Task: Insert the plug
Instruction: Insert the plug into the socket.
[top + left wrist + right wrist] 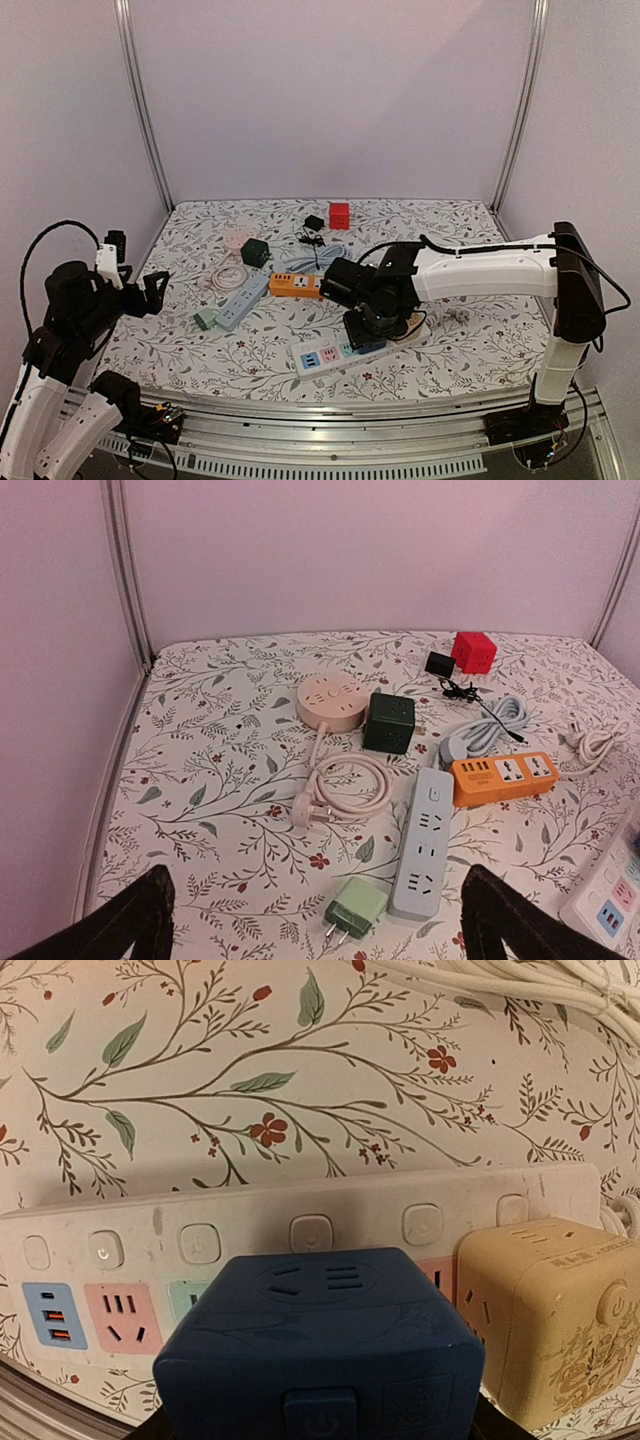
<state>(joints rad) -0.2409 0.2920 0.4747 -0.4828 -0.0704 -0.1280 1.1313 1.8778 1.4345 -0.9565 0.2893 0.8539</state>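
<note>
Jaws of the right gripper (366, 322) grip a dark blue cube socket (320, 1345), which is against the white power strip (300, 1228) directly beneath them; whether its prongs are seated cannot be told. A cream cube socket (545, 1315) sits on the strip just right of the jaws. Left gripper (318, 920): jaws spread wide, holding nothing, with a green plug adapter (355, 908) just ahead.

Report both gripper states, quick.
Left gripper: open, holding nothing.
Right gripper: closed on the blue cube socket, over the white power strip.
</note>
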